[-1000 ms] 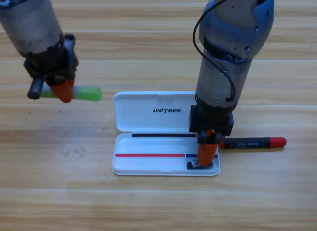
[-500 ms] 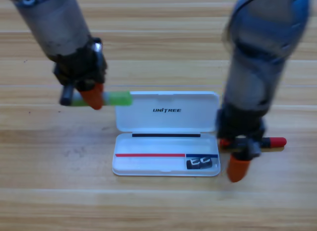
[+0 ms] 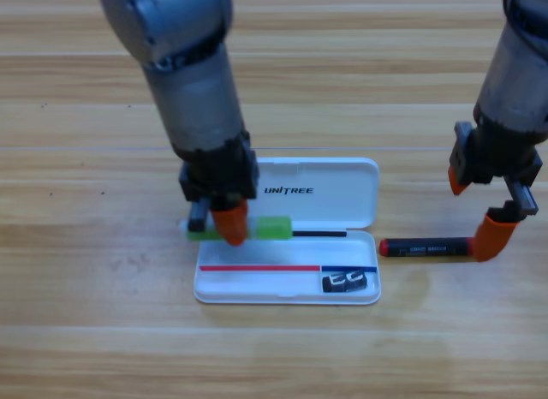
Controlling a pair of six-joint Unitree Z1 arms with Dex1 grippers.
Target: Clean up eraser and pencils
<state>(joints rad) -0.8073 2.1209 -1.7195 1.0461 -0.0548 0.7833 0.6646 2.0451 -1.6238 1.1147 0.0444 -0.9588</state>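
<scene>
The eraser (image 3: 344,282), a small dark block with white marks, lies in the right end of the white case's tray (image 3: 257,288). My left gripper (image 3: 228,226) is shut on the light-green bar (image 3: 274,228), holding it level over the tray's back edge, its left end sticking out past the case. The red stick (image 3: 425,246) with a black middle band lies on the table just right of the case. My right gripper (image 3: 476,209) stands open above the stick's right end, and its lower orange jaw hides that tip.
The case's lid (image 3: 342,181), printed UNITREE, lies flat behind the tray. Both grey arms reach down from the top edge, the left one over the lid's left corner. Bare wooden table (image 3: 103,330) surrounds the case.
My left gripper carried the green bar right and down to the case. My right gripper left the eraser in the tray, swung right and up, and now stands open at the red stick's end.
</scene>
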